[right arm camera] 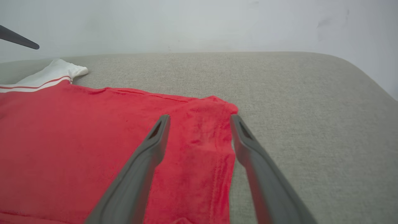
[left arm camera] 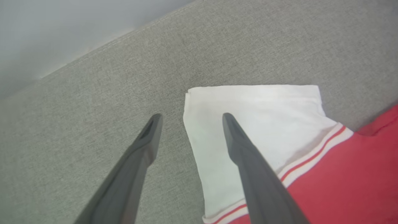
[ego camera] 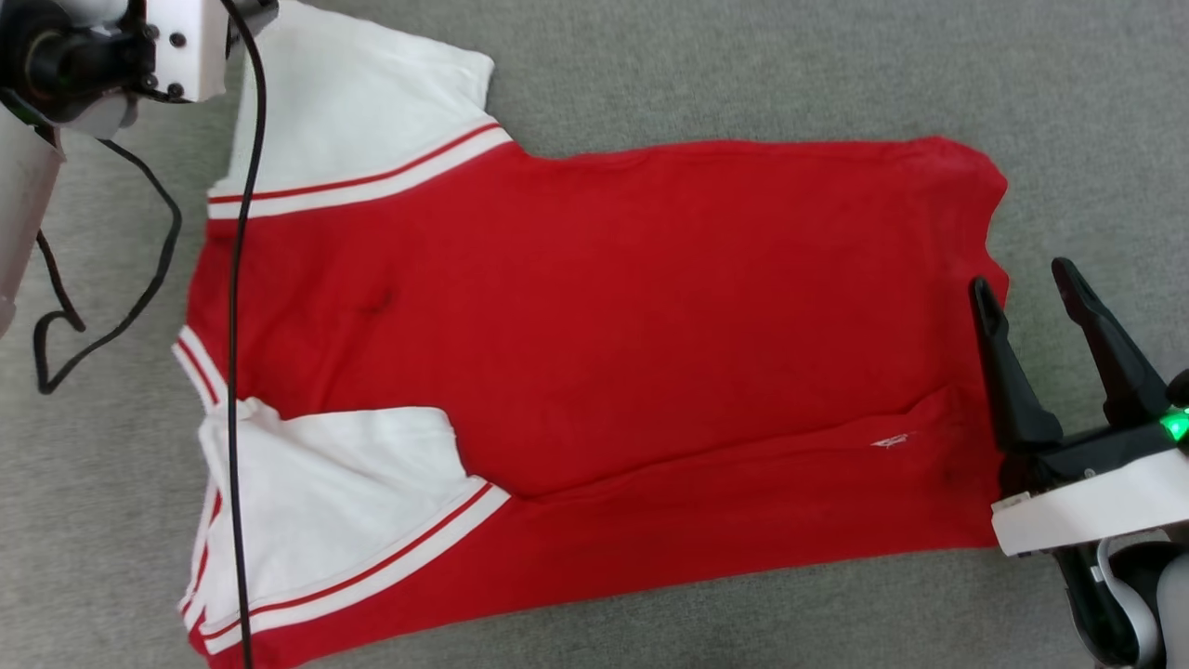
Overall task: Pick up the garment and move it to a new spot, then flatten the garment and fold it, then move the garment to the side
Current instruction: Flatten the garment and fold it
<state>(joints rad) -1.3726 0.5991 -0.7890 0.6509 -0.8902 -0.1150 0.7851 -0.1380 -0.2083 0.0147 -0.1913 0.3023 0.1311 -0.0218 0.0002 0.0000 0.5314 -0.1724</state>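
Red garment (ego camera: 594, 325), head view: spread almost flat on grey fabric (ego camera: 836, 74); right gripper (ego camera: 1022, 276) beside the hem (ego camera: 989, 214), jaws apart. Left wrist view: left gripper (left arm camera: 192, 115) agape over the white sleeve (left arm camera: 255, 102). Right wrist view: fingers (right arm camera: 155, 146) straddle the hem edge. I judge flattening done and folding begun; next, pinch both ends.

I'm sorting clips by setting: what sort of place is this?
Probably indoors, on a table: the garment lies on a grey fabric-covered surface with a stitched edge seam, and a plain pale wall behind.
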